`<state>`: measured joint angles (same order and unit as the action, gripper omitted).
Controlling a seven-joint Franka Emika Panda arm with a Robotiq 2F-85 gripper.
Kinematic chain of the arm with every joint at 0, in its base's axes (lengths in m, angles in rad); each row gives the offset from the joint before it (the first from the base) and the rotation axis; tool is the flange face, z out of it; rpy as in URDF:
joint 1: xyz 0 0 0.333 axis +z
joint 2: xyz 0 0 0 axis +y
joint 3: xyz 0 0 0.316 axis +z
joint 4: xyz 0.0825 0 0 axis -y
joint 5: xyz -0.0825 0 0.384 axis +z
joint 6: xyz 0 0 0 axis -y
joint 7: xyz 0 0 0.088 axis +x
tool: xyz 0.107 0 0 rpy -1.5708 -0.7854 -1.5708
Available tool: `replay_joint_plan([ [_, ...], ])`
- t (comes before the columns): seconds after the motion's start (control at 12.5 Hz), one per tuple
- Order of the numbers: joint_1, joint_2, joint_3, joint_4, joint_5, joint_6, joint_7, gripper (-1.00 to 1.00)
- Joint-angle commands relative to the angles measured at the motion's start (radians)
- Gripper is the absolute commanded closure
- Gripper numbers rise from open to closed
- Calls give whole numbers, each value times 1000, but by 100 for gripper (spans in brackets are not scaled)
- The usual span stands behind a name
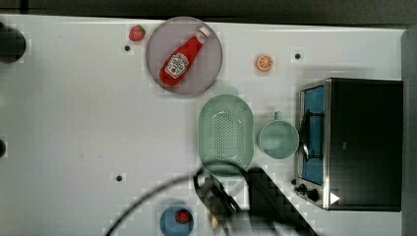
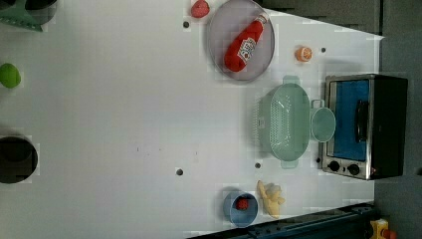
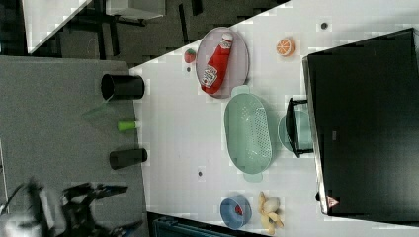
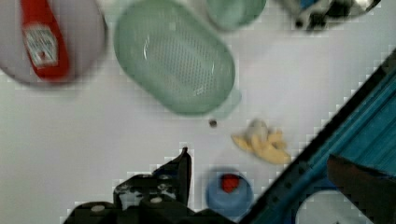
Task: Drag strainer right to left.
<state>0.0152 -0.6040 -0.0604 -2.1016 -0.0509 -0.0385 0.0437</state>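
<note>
Upright mint-green strainer (image 1: 226, 133) beside mug (image 1: 278, 139)

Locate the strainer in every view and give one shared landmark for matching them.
Top view: strainer at centre, just left of the mug.
Left view: right of centre, left of the mug.
Right view: centre, below the plate.
Wrist view: upper middle.
Shared landmark: the ketchup bottle on its plate, next to one end of the strainer.

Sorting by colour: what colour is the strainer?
Pale mint green, seen best in the top view: strainer.
</note>
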Motion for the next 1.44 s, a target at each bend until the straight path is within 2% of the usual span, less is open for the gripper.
replay_joint_plan([
  [0.08,-40,77,-5,-64,-2,46,-34,-100],
  [0.32,-40,135,-2,-201,-3,234,16,-100],
  [0.72,-39,304,1,-402,-3,663,326,-100],
  [1.12,-38,578,2,-393,-3,871,558,-100],
  [1.44,-24,765,21,-392,-2,1130,592,-100],
])
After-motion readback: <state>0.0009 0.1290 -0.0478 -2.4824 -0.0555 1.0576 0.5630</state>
